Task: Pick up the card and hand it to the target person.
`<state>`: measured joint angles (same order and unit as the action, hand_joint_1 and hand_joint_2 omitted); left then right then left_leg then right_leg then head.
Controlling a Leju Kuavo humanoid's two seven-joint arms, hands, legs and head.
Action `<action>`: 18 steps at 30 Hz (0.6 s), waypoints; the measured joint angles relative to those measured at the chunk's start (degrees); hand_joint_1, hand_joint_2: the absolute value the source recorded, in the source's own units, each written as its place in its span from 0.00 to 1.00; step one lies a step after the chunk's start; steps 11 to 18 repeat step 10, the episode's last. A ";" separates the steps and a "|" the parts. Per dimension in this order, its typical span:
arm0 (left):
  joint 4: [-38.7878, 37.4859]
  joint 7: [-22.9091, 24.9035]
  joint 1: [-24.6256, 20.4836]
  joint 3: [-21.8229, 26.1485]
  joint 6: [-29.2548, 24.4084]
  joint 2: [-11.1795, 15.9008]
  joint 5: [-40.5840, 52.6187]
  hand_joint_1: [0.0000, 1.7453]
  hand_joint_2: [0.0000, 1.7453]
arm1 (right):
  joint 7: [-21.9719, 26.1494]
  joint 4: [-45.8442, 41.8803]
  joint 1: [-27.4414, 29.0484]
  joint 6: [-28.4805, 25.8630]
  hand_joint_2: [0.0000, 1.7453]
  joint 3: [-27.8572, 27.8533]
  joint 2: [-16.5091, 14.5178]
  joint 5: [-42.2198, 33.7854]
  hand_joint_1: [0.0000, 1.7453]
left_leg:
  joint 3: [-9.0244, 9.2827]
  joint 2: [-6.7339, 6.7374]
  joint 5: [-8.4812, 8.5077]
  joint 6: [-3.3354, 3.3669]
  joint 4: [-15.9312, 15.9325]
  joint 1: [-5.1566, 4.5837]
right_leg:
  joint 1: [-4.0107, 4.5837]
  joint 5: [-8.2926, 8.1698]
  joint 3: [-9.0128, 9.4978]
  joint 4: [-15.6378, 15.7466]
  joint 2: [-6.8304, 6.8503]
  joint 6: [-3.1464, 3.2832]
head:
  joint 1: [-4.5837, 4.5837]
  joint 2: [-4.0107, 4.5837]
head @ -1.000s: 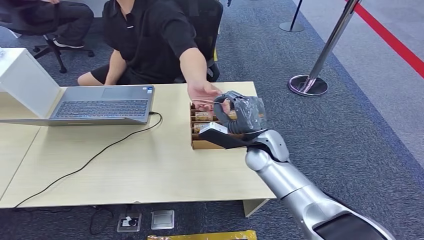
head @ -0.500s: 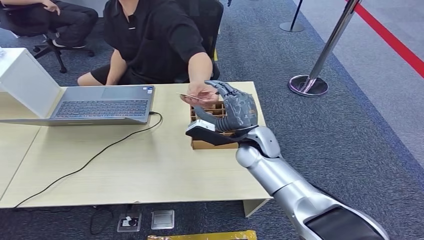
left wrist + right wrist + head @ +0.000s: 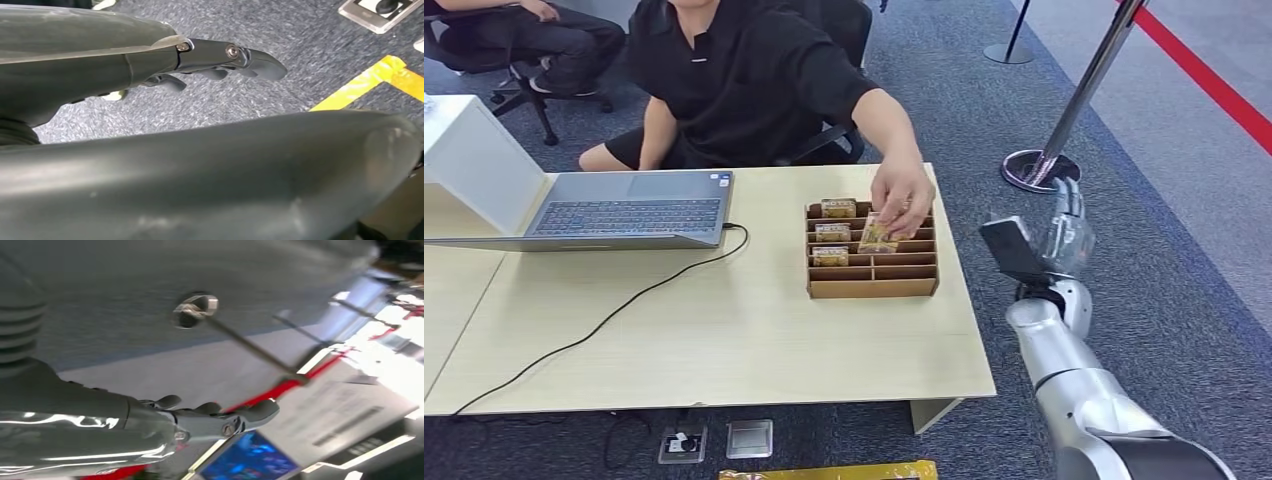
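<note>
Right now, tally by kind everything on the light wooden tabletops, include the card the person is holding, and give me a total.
Yellow-printed cards: 4 (three in the slots, one in the person's hand)
Brown cardboard slotted tray: 1
Silver-grey open laptop: 1
Black cable: 1
White box-shaped stand: 1
Total: 8

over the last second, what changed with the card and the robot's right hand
The right hand let go of the card and drew back off the table to its right side, fingers now apart and holding nothing. The person's hand took the card and now holds it down at the cardboard organizer. The laptop, its cable and the organizer stayed where they were.
</note>
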<state>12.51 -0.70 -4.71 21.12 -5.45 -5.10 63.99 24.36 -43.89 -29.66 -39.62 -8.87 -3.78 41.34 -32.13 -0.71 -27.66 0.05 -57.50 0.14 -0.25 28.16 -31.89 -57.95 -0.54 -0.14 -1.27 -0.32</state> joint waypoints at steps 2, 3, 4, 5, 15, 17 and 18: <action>-0.02 0.08 0.20 0.21 0.56 -0.03 0.16 0.00 0.00 | -2.45 5.20 1.61 0.15 0.00 -6.39 1.81 0.30 0.00 | -0.04 -0.02 -0.02 0.02 0.00 0.00 | 0.00 0.01 -0.03 0.00 0.03 -0.01 | -0.03 0.01; -0.02 0.11 0.24 0.26 0.95 -0.04 0.34 0.00 0.00 | -4.67 8.03 2.38 0.73 0.00 -9.16 2.70 0.75 0.00 | -0.04 -0.01 -0.02 0.02 0.01 0.00 | 0.00 0.01 -0.06 0.01 0.02 -0.01 | -0.04 0.01; -0.03 0.13 0.24 0.29 1.41 -0.07 0.57 0.00 0.00 | -7.56 11.02 3.22 1.87 0.00 -11.61 3.60 1.16 0.00 | -0.05 -0.01 -0.03 0.02 0.01 0.00 | 0.00 0.01 -0.08 0.01 0.01 -0.01 | -0.03 0.01; -0.03 0.14 0.18 0.29 1.92 -0.09 0.83 0.00 0.00 | -10.85 13.54 4.07 3.62 0.00 -13.17 4.26 1.40 0.00 | -0.05 -0.01 -0.04 0.01 0.02 0.00 | 0.01 0.02 -0.08 0.02 0.01 -0.01 | -0.03 0.01; -0.03 0.28 -0.13 0.29 4.75 -0.14 1.47 0.75 0.00 | -21.50 21.66 10.55 11.59 0.00 -17.33 5.39 1.52 0.57 | -0.09 -0.04 -0.06 -0.01 0.09 0.01 | 0.01 0.05 -0.13 0.02 0.02 0.01 | -0.03 0.01; -0.03 0.28 -0.13 0.29 4.75 -0.14 1.47 0.75 0.00 | -21.50 21.66 10.55 11.59 0.00 -17.33 5.39 1.52 0.57 | -0.09 -0.04 -0.06 -0.01 0.09 0.01 | 0.01 0.05 -0.13 0.02 0.02 0.01 | -0.03 0.01; -0.03 0.28 -0.13 0.29 4.75 -0.14 1.47 0.75 0.00 | -21.50 21.66 10.55 11.59 0.00 -17.33 5.39 1.52 0.57 | -0.09 -0.04 -0.06 -0.01 0.09 0.01 | 0.01 0.05 -0.13 0.02 0.02 0.01 | -0.03 0.01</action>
